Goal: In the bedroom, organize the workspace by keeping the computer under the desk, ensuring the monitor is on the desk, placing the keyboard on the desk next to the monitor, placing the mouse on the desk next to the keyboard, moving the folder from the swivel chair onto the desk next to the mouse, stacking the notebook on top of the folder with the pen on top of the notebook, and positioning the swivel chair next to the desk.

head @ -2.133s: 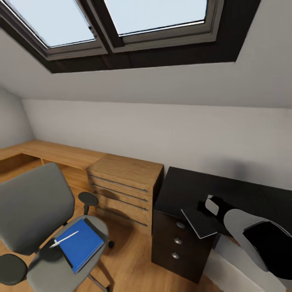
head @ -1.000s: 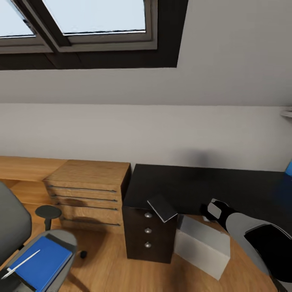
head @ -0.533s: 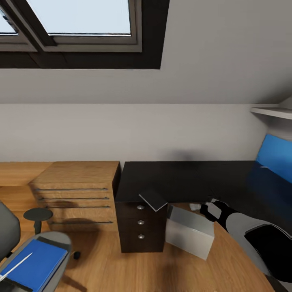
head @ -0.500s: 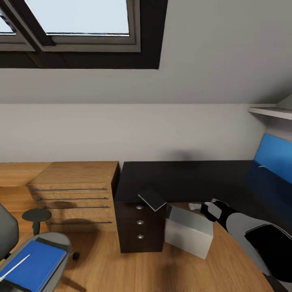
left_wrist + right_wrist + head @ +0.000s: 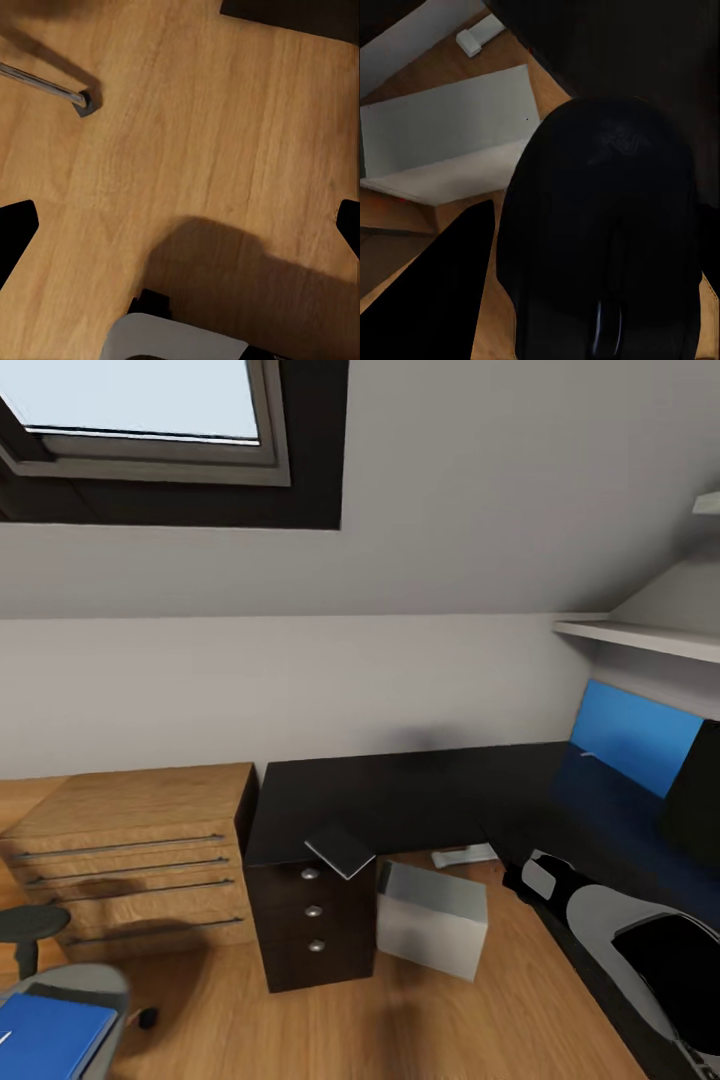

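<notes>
Black rounded mouse [image 5: 604, 232] sitting pinched in right claw [image 5: 600, 330]; left claw state unclear. Light-grey box computer [image 5: 432, 920] resting under glossy black table [image 5: 400, 795]; bright blue folder [image 5: 45, 1038] waiting on chair.

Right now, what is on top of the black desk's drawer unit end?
A small dark notebook lies on the desk above the drawers, its corner jutting past the front edge. The glossy top around it shows nothing else. The desk's far right part is covered by the right arm.
</notes>
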You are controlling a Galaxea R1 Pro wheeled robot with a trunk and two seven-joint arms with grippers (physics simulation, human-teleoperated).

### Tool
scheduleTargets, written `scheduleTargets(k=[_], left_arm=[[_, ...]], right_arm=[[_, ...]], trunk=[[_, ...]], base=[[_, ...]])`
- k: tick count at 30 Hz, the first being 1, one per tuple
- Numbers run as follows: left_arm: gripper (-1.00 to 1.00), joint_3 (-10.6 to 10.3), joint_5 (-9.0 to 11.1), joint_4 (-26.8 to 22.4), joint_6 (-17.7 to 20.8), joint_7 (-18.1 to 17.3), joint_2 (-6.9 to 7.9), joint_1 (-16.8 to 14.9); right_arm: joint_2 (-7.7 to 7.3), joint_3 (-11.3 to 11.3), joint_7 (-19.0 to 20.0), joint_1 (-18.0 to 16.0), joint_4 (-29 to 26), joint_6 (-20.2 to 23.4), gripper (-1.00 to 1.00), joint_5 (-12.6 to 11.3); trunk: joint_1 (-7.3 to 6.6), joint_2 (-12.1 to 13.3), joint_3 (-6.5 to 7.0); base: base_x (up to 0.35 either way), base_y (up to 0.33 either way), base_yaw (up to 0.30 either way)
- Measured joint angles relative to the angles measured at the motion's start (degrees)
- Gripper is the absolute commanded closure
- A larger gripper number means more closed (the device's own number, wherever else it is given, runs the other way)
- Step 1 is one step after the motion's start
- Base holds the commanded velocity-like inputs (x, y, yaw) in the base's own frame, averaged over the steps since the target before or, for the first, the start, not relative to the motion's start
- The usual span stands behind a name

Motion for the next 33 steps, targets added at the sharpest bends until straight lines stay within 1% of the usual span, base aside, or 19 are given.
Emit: scheduleTargets(k=[8,14,18,28,31,33], left_arm=[[-1.00,0.00,0.02,0.00,0.00,0.00,-0.01,0.00],[-1.00,-0.01,-0.01,0.00,0.00,0.00,-0.01,0.00],[-1.00,-0.07,0.00,0.00,0.00,0.00,-0.01,0.00],[-1.00,-0.10,0.01,0.00,0.00,0.00,-0.08,0.00],[-1.00,-0.10,0.01,0.00,0.00,0.00,-0.03,0.00],[-1.00,-0.10,0.01,-0.01,0.00,0.00,-0.05,0.01]], right_arm=[[-0.78,-0.05,0.02,0.00,0.00,-0.05,1.00,-0.16],[-0.87,0.01,0.07,0.00,0.00,-0.02,1.00,-2.52],[-0.88,0.02,0.08,0.00,0.00,-0.04,1.00,-3.19],[-0.86,0.03,0.08,0.00,0.00,-0.13,1.00,-3.40],[-0.80,0.11,0.17,0.03,0.00,-0.83,1.00,-3.39],[-0.55,0.30,0.30,0.08,0.05,-2.14,1.00,-3.30]], trunk=[[0.00,0.00,-0.08],[0.00,0.00,-0.11],[0.00,0.00,-0.14],[0.00,0.00,-0.26],[0.00,0.00,-0.34],[0.00,0.00,-0.36]], base=[[0.000,0.000,-0.261],[0.000,0.000,-0.261],[0.000,0.000,-0.261],[0.000,0.000,-0.250],[0.000,0.000,-0.115],[0.007,0.000,-0.034]])
